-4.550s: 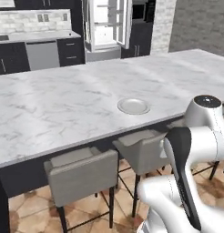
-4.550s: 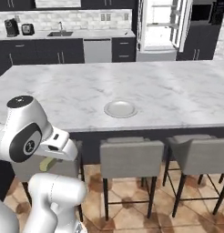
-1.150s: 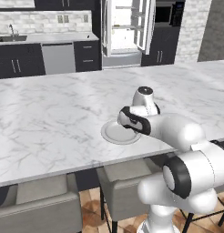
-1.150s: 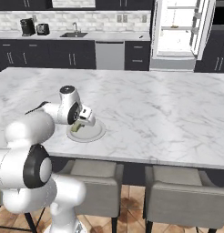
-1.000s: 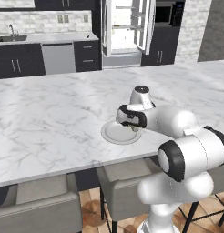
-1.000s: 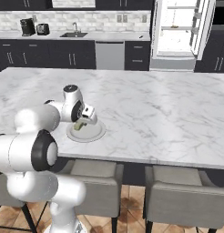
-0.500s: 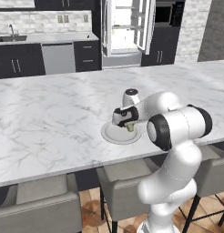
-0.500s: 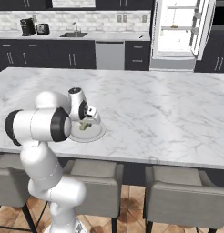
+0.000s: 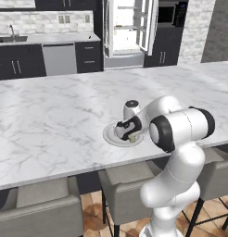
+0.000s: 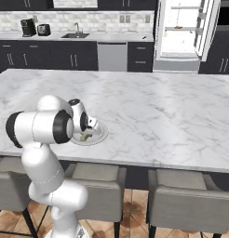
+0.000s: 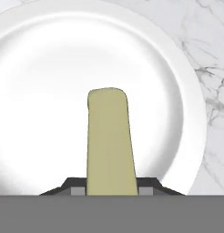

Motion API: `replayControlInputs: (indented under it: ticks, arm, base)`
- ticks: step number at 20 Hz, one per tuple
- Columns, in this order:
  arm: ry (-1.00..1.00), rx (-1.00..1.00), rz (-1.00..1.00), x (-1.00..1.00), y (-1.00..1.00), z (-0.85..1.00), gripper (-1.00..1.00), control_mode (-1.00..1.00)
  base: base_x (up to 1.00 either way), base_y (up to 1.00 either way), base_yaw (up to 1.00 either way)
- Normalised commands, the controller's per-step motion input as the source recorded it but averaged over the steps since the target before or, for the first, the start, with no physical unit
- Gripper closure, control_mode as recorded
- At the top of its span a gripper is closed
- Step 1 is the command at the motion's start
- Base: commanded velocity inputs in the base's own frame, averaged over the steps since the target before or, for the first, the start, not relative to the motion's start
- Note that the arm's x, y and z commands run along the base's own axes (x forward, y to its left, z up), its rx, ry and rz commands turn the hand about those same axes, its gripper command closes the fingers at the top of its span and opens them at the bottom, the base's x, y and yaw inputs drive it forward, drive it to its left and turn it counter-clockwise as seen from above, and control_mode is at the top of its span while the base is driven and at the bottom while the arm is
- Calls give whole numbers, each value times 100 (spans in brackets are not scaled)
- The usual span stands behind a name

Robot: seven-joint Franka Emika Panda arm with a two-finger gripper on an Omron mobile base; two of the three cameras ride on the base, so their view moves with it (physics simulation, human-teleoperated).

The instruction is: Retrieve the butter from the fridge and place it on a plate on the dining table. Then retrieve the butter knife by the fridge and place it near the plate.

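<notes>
The pale yellow-green butter (image 11: 109,141) stands between my gripper's (image 11: 111,190) two dark finger tips, which are shut on it. Right under it lies the round white plate (image 11: 41,68). From the base views, the gripper (image 9: 130,135) (image 10: 86,134) is low over the plate (image 9: 109,135) (image 10: 102,135) on the marble dining table (image 9: 51,120) (image 10: 172,121), and the butter (image 9: 133,138) (image 10: 84,136) looks to be at the plate's surface. Whether it touches I cannot tell. The fridge (image 9: 123,28) (image 10: 181,32) stands at the back with its doors open. The butter knife is on the back counter beside the fridge.
Grey seats (image 9: 39,213) (image 10: 191,207) line the near side of the table. Dark cabinets, a dishwasher (image 9: 60,58) and a sink counter (image 10: 74,35) run along the back wall beside the fridge.
The base drove up to the table a few seconds ago. Over the last second the gripper sank lower over the plate, still holding the butter.
</notes>
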Motion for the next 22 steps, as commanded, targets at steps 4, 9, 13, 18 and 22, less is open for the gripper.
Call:
replayControlInputs:
  ticks: [4, 9, 13, 18, 22]
  arm:
    - [-1, 0, 0, -4, 0, -13, 100, -100]
    - [0, 0, 0, 9, 0, -1, 100, -100]
    - [0, 0, 0, 21, 0, 3, 100, -100]
    - [1, -1, -3, 30, 0, 8, 100, -100]
    - [0, 0, -6, 41, 0, 0, 100, -100]
  base:
    - [0, 0, 0]
    - [0, 0, 0]
    - [0, 0, 0]
    - [0, 0, 0]
    - [0, 0, 0]
